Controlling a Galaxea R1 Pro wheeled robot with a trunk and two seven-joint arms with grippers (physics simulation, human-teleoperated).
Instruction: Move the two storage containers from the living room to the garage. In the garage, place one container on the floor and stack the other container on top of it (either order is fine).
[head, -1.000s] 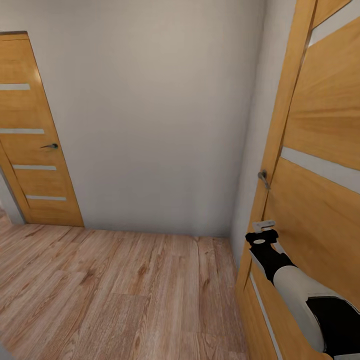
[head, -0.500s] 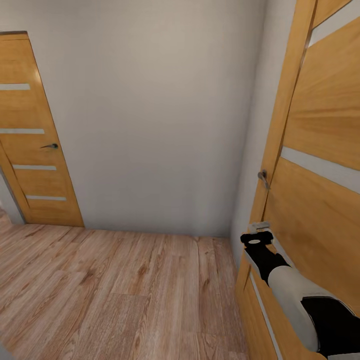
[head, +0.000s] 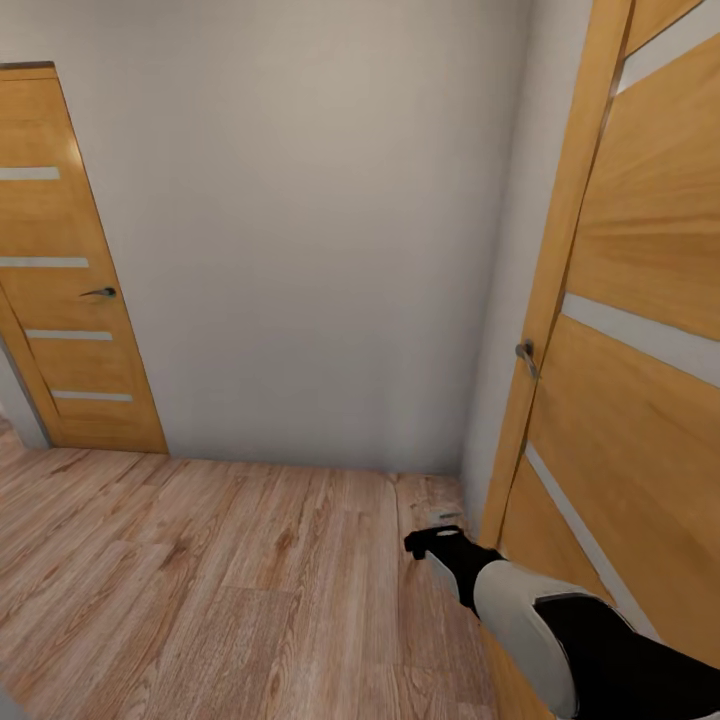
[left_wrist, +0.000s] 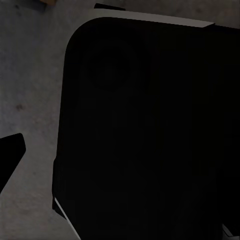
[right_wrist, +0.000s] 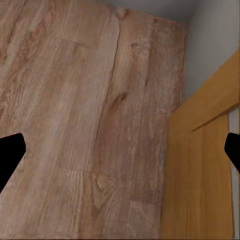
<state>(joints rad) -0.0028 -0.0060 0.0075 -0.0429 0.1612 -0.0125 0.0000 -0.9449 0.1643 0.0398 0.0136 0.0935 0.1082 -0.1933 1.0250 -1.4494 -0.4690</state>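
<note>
The two storage containers are out of view. I am in a bare hallway with a light wood-plank floor (head: 220, 570). My right gripper (head: 440, 527) hangs low over the planks, just left of the wooden door (head: 640, 420) at the right. In the right wrist view its fingertips (right_wrist: 10, 155) sit far apart at the picture's edges, open, with only planks and the door's edge (right_wrist: 200, 180) between them. In the left wrist view a large black rounded body (left_wrist: 150, 130) lies before my left gripper (left_wrist: 120, 160). One dark fingertip (left_wrist: 10, 155) shows far out at the edge, over a mottled grey surface (left_wrist: 30, 75).
A pale grey wall (head: 300, 230) closes the hallway ahead. A second wooden door with frosted strips and a handle (head: 100, 292) stands at the left. The right door's handle (head: 525, 352) is above my right arm. Open plank floor spreads to the left.
My right arm has dropped from beside the right door, below its handle, down and to the left, so that it now hangs over the floor. The camera has not moved.
</note>
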